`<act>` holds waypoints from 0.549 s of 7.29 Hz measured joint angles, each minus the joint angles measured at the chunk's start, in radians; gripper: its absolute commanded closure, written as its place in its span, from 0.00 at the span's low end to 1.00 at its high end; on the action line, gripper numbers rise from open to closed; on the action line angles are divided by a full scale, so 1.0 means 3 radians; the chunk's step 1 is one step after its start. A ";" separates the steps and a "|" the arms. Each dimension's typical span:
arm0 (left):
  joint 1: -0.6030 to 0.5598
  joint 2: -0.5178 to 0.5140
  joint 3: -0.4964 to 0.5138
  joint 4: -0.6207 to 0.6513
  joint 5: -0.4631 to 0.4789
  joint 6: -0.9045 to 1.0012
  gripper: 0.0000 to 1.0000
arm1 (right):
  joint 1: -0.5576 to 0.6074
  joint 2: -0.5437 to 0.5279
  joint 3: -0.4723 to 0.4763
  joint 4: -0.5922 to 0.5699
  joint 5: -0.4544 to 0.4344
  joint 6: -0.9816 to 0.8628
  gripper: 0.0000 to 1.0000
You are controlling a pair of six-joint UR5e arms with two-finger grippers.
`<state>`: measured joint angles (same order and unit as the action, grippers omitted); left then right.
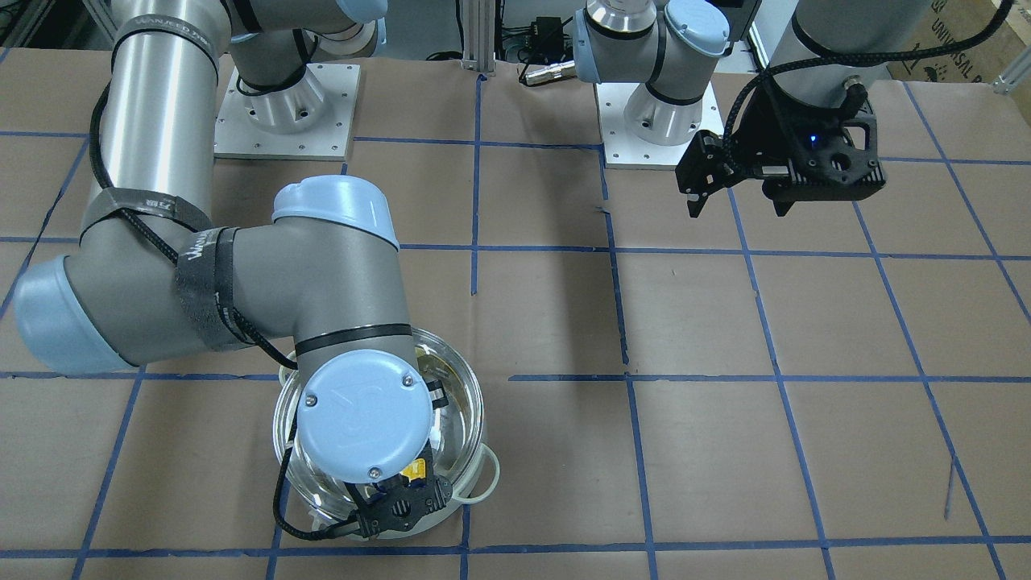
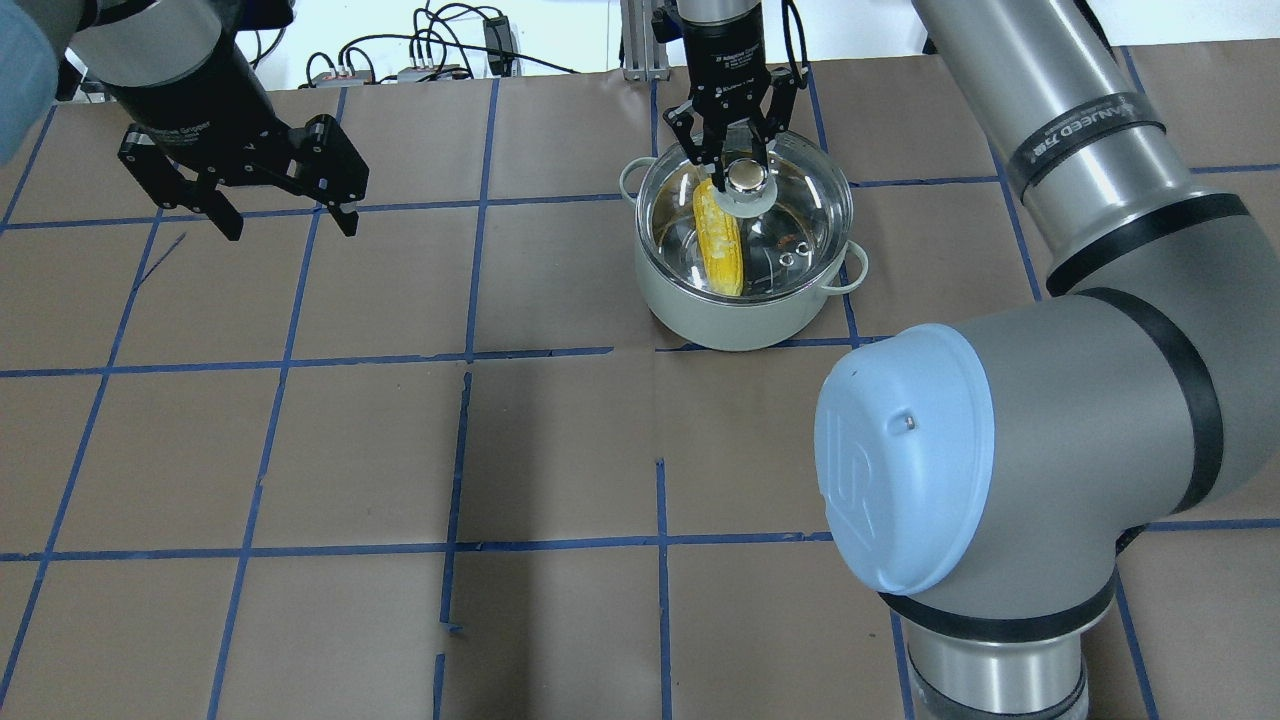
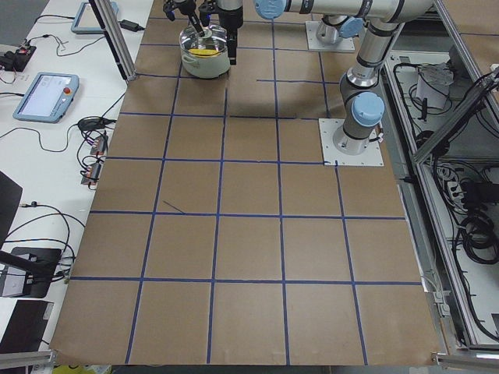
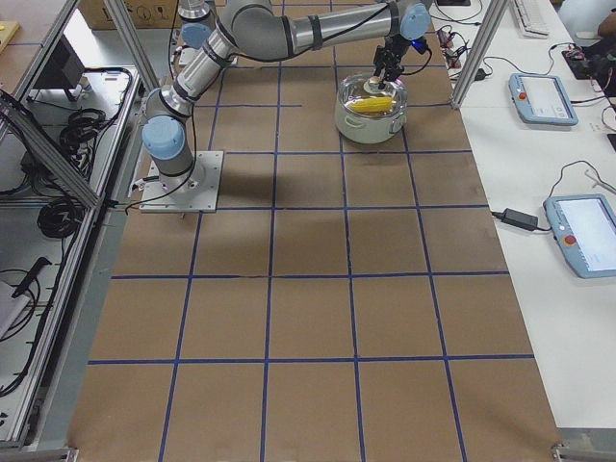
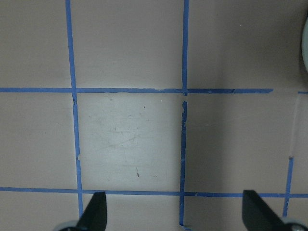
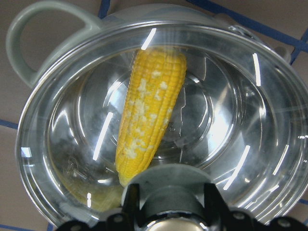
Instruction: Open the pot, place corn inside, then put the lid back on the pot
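Note:
The pot [image 2: 735, 320] stands on the table at the far middle, with the yellow corn [image 2: 720, 245] lying inside. The glass lid [image 2: 800, 215] sits over the pot's mouth; I cannot tell whether it rests fully on the rim. My right gripper [image 2: 738, 165] points down at a slight tilt and is shut on the lid's knob [image 2: 745, 178]. In the right wrist view the corn [image 6: 149, 110] shows through the lid [image 6: 250, 125], with a finger [image 6: 131, 195] on each side of the knob. My left gripper [image 2: 285, 215] is open and empty, hanging above the table far to the left.
The table [image 2: 560, 450] is brown paper with a blue tape grid. My right arm's elbow [image 2: 930, 450] looms large at the near right. The left wrist view shows bare paper and the pot's edge [image 5: 305, 48]. Tablets [image 4: 544, 96] lie on the side bench.

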<state>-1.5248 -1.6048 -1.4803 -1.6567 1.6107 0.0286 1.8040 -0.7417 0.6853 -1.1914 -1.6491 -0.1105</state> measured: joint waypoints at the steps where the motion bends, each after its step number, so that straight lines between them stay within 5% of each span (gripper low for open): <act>1: 0.0000 0.0001 0.0000 0.0000 0.0000 0.0001 0.00 | 0.0000 0.0001 0.0001 0.0001 0.0001 0.0000 0.61; 4: 0.0000 -0.0001 0.0000 0.0000 0.0000 0.0002 0.00 | 0.0000 0.0030 -0.0005 -0.0016 0.0009 -0.0001 0.61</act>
<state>-1.5248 -1.6050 -1.4803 -1.6567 1.6107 0.0291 1.8041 -0.7326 0.6837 -1.1961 -1.6463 -0.1108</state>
